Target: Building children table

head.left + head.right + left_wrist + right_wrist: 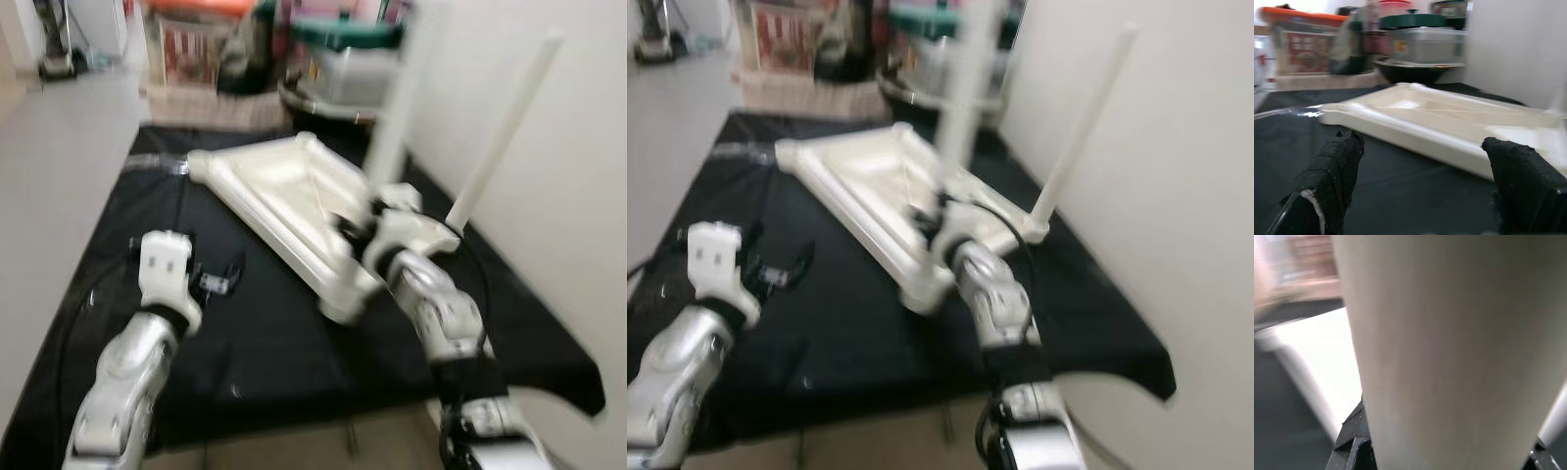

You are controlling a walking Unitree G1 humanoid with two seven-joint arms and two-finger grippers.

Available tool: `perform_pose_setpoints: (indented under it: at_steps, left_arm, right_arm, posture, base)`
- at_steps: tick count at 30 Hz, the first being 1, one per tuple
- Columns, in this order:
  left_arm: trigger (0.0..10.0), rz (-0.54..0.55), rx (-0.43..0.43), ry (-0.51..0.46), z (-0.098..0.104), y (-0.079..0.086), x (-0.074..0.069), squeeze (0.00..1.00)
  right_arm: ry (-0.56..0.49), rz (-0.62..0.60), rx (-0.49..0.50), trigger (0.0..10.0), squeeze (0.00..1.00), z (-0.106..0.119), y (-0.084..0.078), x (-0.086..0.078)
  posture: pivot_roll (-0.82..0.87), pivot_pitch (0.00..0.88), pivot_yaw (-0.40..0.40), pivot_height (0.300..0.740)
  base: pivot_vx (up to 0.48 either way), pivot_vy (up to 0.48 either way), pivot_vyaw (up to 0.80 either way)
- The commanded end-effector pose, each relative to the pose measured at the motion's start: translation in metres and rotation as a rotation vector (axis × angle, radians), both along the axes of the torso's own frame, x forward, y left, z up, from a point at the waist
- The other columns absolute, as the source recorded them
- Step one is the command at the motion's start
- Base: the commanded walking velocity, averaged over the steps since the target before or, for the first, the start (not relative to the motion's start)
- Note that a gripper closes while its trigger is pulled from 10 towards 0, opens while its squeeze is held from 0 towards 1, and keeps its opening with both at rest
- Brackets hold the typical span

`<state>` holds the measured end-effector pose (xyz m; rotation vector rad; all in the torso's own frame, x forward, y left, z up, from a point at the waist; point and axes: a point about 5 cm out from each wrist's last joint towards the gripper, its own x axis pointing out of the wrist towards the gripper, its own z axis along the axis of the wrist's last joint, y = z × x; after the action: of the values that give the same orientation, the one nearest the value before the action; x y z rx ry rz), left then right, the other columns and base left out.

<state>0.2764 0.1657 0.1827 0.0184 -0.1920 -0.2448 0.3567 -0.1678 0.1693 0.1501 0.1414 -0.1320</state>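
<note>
While the picture is blurred, the scene reads clearly enough: nearest, the left hand (217,276) hovers spread and empty over the black cloth (274,352). The right hand (939,223) is pinching a white leg (965,88), held upright at a near corner of the white tabletop (284,196), which lies upside down on the cloth. Farther on, a second leg (505,127) already stands at another corner (it leans a little). To seat this leg well, keep it vertical and press straight down; the left hand could steady the tabletop's edge.
</note>
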Motion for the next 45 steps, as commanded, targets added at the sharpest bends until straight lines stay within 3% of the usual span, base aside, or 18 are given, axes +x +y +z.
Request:
perform_pose_setpoints:
  at_steps: [1, 3, 4, 5, 6, 7, 8, 11, 13, 14, 16, 22, 26, 34, 36, 38, 42, 45]
  left_arm:
    - [10.0, -0.014, -0.004, 0.005, -0.001, -0.006, 0.001, 0.00]
    - [10.0, -0.019, -0.005, 0.007, -0.001, -0.007, 0.001, 0.00]
    - [10.0, -0.020, -0.004, 0.008, -0.001, -0.006, 0.001, 0.00]
    - [10.0, -0.021, -0.002, 0.009, -0.001, -0.006, 0.001, 0.00]
    - [10.0, -0.023, 0.000, 0.009, -0.001, -0.006, 0.001, 0.00]
    - [10.0, -0.025, 0.001, 0.010, -0.001, -0.006, 0.002, 0.00]
    - [10.0, -0.027, 0.002, 0.009, -0.001, -0.006, 0.002, 0.00]
    - [10.0, -0.027, 0.002, 0.008, -0.001, -0.006, 0.002, 0.00]
    - [10.0, -0.026, 0.002, 0.006, 0.000, -0.006, 0.003, 0.00]
    - [10.0, -0.024, 0.002, 0.004, 0.000, -0.005, 0.003, 0.00]
    - [10.0, -0.017, 0.001, 0.003, 0.000, -0.004, 0.002, 0.00]
    - [10.0, -0.010, -0.001, -0.001, 0.000, -0.004, 0.002, 0.00]
    - [10.0, -0.004, 0.000, -0.004, 0.001, -0.004, 0.002, 0.00]
    - [10.0, 0.008, -0.001, -0.005, 0.000, -0.001, 0.000, 0.00]
    - [10.0, 0.012, -0.001, -0.004, 0.000, -0.001, -0.001, 0.00]
    - [10.0, 0.013, -0.001, -0.004, 0.000, 0.000, -0.001, 0.00]
    - [10.0, 0.011, -0.006, 0.001, -0.002, -0.003, -0.001, 0.00]
    - [10.0, 0.005, -0.010, 0.003, -0.002, -0.006, -0.001, 0.00]
  right_arm:
    - [0.196, -0.135, -0.035, 0.0, 0.00, -0.040, -0.008, -0.020]
    - [0.218, -0.125, 0.001, 0.0, 0.00, -0.043, 0.003, -0.027]
    - [0.217, -0.073, 0.035, 2.4, 0.00, -0.041, 0.013, -0.028]
    - [0.215, -0.036, 0.058, 2.4, 0.00, -0.040, 0.020, -0.029]
    - [0.185, 0.025, 0.080, 10.0, 0.00, -0.035, 0.028, -0.028]
    - [0.149, 0.101, 0.123, 10.0, 0.00, -0.029, 0.037, -0.026]
    - [0.073, 0.180, 0.172, 10.0, 1.00, -0.018, 0.044, -0.024]
    - [0.048, 0.148, 0.172, 10.0, 1.00, -0.011, 0.044, -0.022]
    - [0.003, 0.290, 0.274, 10.0, 1.00, 0.003, 0.057, -0.022]
    - [-0.110, 0.511, 0.291, 10.0, 0.00, 0.025, 0.067, -0.028]
    - [-0.285, 0.973, 0.264, 10.0, 0.00, 0.057, 0.080, -0.054]
    - [-0.280, 1.317, 0.101, 10.0, 0.00, 0.047, 0.091, -0.069]
    - [-0.247, 1.386, 0.067, 10.0, 0.00, 0.038, 0.103, -0.069]
    - [-0.212, 1.284, 0.002, 9.6, 0.00, 0.029, 0.115, -0.041]
    - [-0.209, 1.206, 0.003, 1.2, 0.00, 0.030, 0.110, -0.031]
    - [-0.187, 1.122, -0.019, 0.0, 0.00, 0.027, 0.105, -0.024]
    - [0.023, 0.410, -0.049, 0.0, 0.00, 0.003, 0.054, 0.010]
    - [0.137, 0.031, -0.010, 0.0, 0.00, -0.017, 0.020, -0.001]
  posture:
    - [0.13, 0.000, -0.166, 0.740]
    - [0.12, 0.000, -0.154, 0.740]
    - [0.12, 0.000, -0.150, 0.740]
    - [0.12, 0.000, -0.150, 0.740]
    - [0.11, 0.000, -0.147, 0.740]
    - [0.11, 0.000, -0.145, 0.740]
    - [0.11, 0.000, -0.145, 0.740]
    - [0.11, 0.000, -0.145, 0.740]
    - [0.11, 0.000, -0.151, 0.740]
    - [0.11, 0.000, -0.152, 0.740]
    - [0.12, 0.000, -0.158, 0.740]
    - [0.13, 0.000, -0.176, 0.740]
    - [0.15, 0.000, -0.185, 0.740]
    - [0.16, 0.000, -0.201, 0.740]
    - [0.16, 0.000, -0.201, 0.740]
    - [0.15, 0.000, -0.200, 0.740]
    - [0.15, 0.000, -0.199, 0.740]
    - [0.14, 0.000, -0.192, 0.740]
  base:
    - [0.000, 0.000, 0.00]
    - [0.000, 0.000, 0.00]
    - [0.000, 0.000, 0.00]
    - [0.000, 0.000, 0.00]
    - [0.000, 0.000, 0.00]
    - [0.000, 0.000, 0.00]
    - [0.000, 0.000, 0.00]
    - [0.000, 0.000, 0.00]
    - [0.000, 0.000, 0.00]
    - [0.000, 0.000, 0.00]
    - [0.000, 0.000, 0.00]
    - [0.000, 0.000, 0.00]
    - [0.000, 0.000, 0.00]
    - [0.000, 0.000, 0.00]
    - [0.000, 0.000, 0.00]
    - [0.000, 0.000, 0.00]
    - [0.000, 0.000, 0.00]
    - [0.000, 0.000, 0.00]
